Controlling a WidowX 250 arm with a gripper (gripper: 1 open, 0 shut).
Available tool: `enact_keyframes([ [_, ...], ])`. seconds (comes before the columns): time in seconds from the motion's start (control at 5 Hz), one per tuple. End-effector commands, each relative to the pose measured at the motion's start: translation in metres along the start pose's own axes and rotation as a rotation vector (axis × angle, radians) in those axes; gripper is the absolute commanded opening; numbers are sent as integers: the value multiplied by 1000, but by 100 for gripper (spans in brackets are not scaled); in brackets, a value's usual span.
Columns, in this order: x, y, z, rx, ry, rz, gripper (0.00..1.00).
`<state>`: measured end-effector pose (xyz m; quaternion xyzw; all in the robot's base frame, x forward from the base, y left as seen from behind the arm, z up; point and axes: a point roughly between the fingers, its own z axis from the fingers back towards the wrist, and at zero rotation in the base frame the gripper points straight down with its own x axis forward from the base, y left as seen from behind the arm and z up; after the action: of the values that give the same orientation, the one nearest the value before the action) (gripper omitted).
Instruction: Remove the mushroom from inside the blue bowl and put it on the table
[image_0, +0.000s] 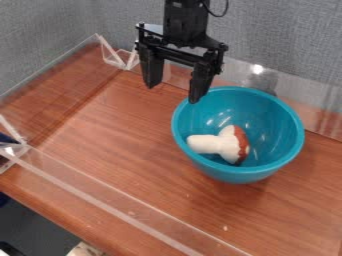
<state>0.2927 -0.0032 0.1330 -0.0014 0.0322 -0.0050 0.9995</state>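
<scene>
Wood grain runs reddish-brown across the table (94, 130), which fills most of the view and is edged with low clear acrylic walls (107, 200) along its near and far sides. Behind the far wall hangs a grey backdrop.

Next in size is the blue bowl (274, 115), a round, deep, glossy teal one standing upright on the right part of the table, near the far wall.

My arm comes down from the top edge of the picture, dark and upright, and ends in my claw (178, 88). It points straight down and its two black fingers (154, 72) stand wide apart, released, with nothing between them. It hangs above the table just to the left of the bowl, over the bowl's far-left rim; one finger's tip sits close to that rim, though I cannot tell whether it touches.

Smallest is the mushroom (219, 144). It lies on its side on the bottom of the bowl, cream-white stem pointing left and reddish-orange cap to the right, resting against the inner wall. It is apart from my claw, lower and to the right of it.
</scene>
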Motion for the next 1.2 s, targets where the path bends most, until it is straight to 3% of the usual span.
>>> enact_keyframes([
  [0.0,6,-17,-9,-6,5,-57,100],
  [0.2,18,-56,-50,-16,64,-192,100],
  [0.4,41,-94,-94,-22,90,-295,100],
  [0.6,43,-100,-104,-16,113,-323,0],
  [1.0,40,-97,-97,-21,100,-322,0],
])
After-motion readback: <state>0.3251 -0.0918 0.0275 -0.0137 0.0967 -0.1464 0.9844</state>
